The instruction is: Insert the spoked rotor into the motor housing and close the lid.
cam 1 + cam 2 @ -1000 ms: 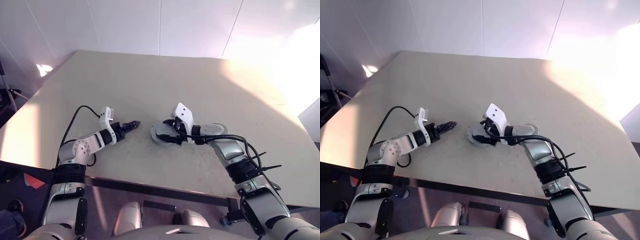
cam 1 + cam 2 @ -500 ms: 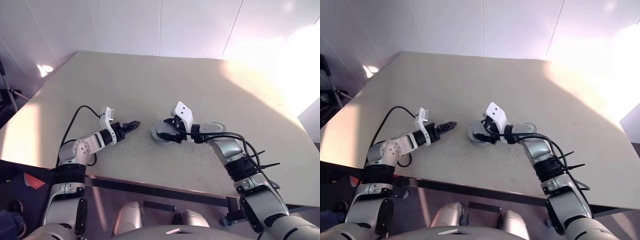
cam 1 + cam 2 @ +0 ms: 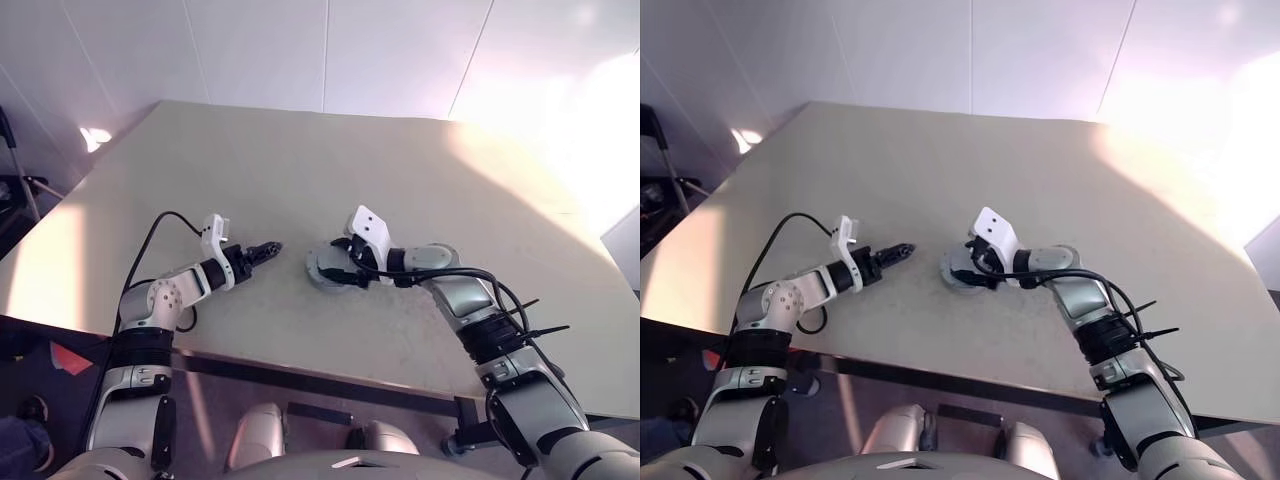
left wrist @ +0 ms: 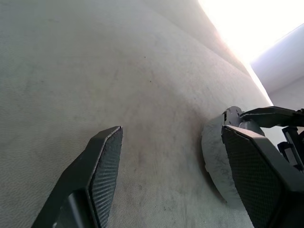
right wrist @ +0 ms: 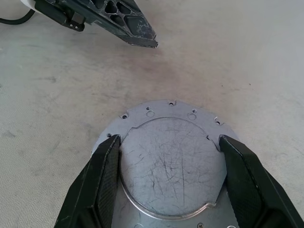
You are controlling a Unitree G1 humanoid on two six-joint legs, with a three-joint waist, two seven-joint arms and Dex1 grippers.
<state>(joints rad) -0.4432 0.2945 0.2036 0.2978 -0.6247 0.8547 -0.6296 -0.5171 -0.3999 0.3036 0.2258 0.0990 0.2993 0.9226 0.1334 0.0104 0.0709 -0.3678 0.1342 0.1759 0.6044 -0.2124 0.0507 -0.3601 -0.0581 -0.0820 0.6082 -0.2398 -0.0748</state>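
Observation:
The lid [image 5: 171, 161], a light grey round disc with a scratched flat face and small holes round its rim, lies on top of the thick round motor housing on the table [image 3: 330, 160]. My right gripper [image 5: 168, 138] is closed on it, one finger [image 5: 107, 171] on each side of the raised face and pressed to its edge. In the left eye view this gripper [image 3: 335, 270] sits on the lid [image 3: 318, 265] near the table's middle. To the lid's left, my left gripper [image 3: 268, 248] hovers open with nothing between its fingers [image 4: 107, 156], pointing at the lid [image 4: 213, 152]. The spoked rotor is out of view.
The beige table spreads wide behind and beside the lid, and its front edge [image 3: 300, 372] runs close below both arms. Strong light washes out the table's far right [image 3: 560, 150]. A black cable [image 3: 160, 225] loops from my left wrist.
The whole picture has shifted a little, so the camera moved. Both grippers and the lid stay where they were.

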